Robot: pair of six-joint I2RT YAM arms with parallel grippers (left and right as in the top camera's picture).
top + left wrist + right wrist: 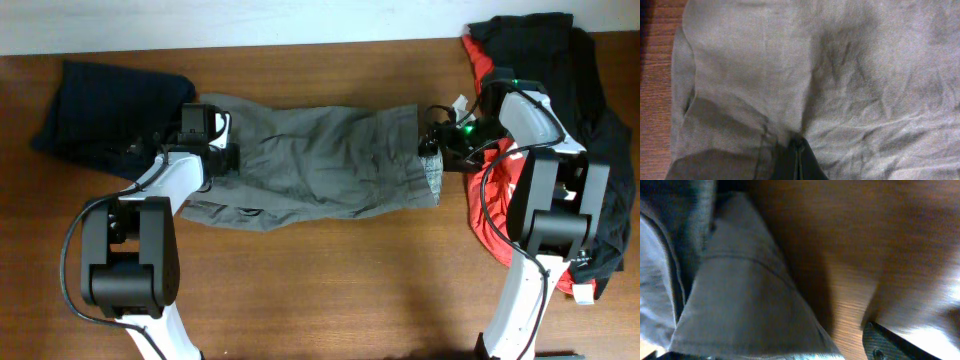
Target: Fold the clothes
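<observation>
Grey-olive shorts (320,160) are lying spread across mid-table (330,285), left gripper (797,159) pinching their left end with fingers together, right gripper (432,150) open at the right end (wrist view blurred).

Left end effector (231,158) clamped, right end effector (432,150) — open.

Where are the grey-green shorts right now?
In the overhead view the shorts lie across the middle of the table, between the left gripper and right gripper, with a navy garment on their left and red and black T-shirts on their right.
</observation>
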